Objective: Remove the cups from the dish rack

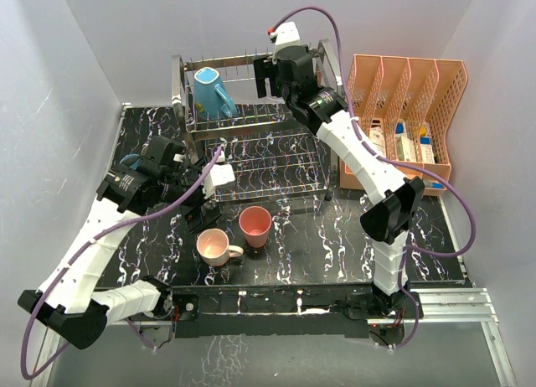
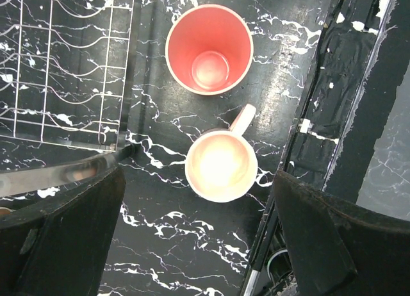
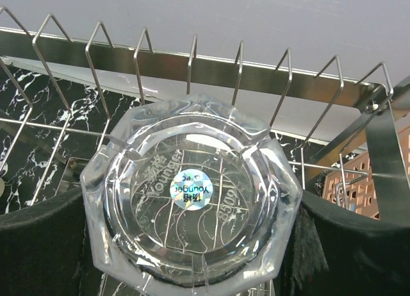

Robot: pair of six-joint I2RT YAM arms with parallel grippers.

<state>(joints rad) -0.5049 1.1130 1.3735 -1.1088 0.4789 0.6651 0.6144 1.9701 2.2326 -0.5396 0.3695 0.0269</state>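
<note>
Clamping glass tumbler, right tool hides it overhead.

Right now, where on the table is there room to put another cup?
Bare table for the glass tumbler lies right of the salmon tumbler, between the front of the dish rack and the right arm. It is crowded near the pink mug, where the open left gripper hovers.
</note>
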